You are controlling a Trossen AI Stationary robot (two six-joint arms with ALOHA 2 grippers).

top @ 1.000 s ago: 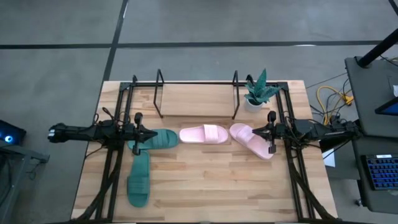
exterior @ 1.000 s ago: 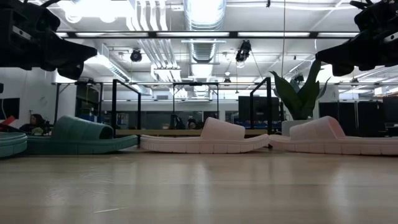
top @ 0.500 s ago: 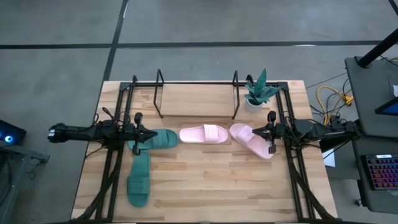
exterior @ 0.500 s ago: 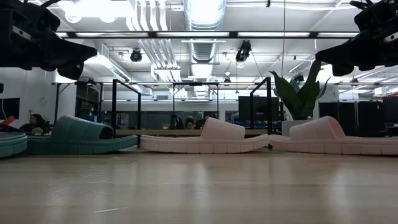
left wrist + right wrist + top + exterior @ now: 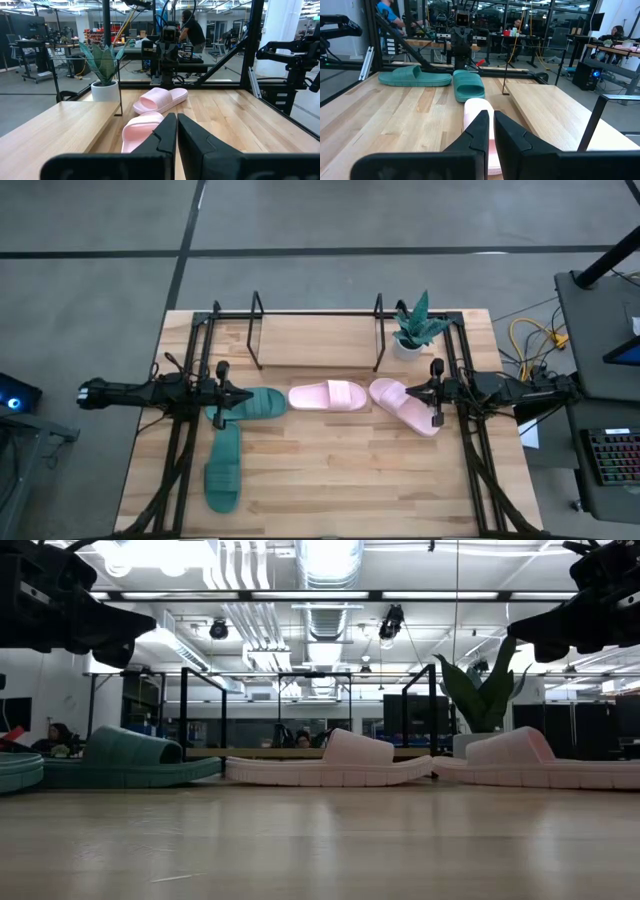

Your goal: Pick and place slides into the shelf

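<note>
Several slides lie sole-down on the wooden table. One dark green slide (image 5: pixel 256 403) lies under my left gripper (image 5: pixel 226 395); the other green slide (image 5: pixel 223 470) lies nearer the front edge. One pale pink slide (image 5: pixel 328 396) sits mid-table, and the second pink slide (image 5: pixel 405 407) lies slanted beside my right gripper (image 5: pixel 433 393). The shelf (image 5: pixel 316 340) stands at the far edge, with nothing on its board. Both grippers hover above the table, left gripper (image 5: pixel 177 135) and right gripper (image 5: pixel 491 132) shut and holding nothing. In the low view both arms hang high over the slides (image 5: pixel 130 760).
A potted plant (image 5: pixel 413 327) stands at the shelf's right end, close to the right arm. The arms' black frame rails (image 5: pixel 185 430) run along both table sides. Bare wood (image 5: pixel 340 475) lies between the slides and the near edge. A person (image 5: pixel 192 30) shows in the room beyond.
</note>
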